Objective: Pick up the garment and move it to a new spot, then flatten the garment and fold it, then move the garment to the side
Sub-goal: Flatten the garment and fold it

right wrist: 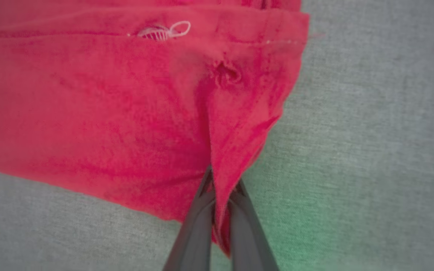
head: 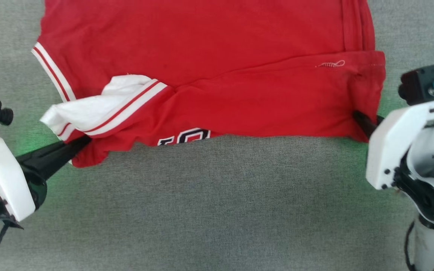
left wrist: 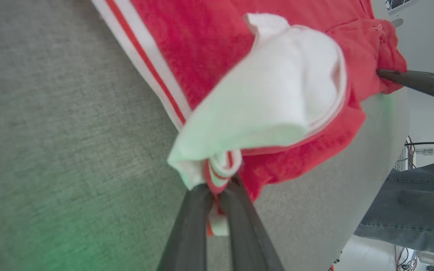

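Note:
The red garment [head: 209, 64] lies spread across the grey surface, its near edge folded over so a strip of black lettering [head: 185, 136] peeks out. My left gripper [head: 83, 140] is shut on the bunched white sleeve with striped trim [left wrist: 262, 98] at the garment's near left corner; in the left wrist view the left gripper [left wrist: 219, 188] pinches that trim between both fingers. My right gripper [head: 356, 114] is shut on the garment's near right corner. In the right wrist view the right gripper [right wrist: 220, 184] clamps a ridge of the red cloth [right wrist: 126, 105].
Grey fabric-covered table [head: 217, 203] stretches toward me below the garment. Its edge [left wrist: 394, 158] shows in the left wrist view, with a person's leg in jeans [left wrist: 413, 207] standing just beyond it. Green light glows on the surface beside each wrist.

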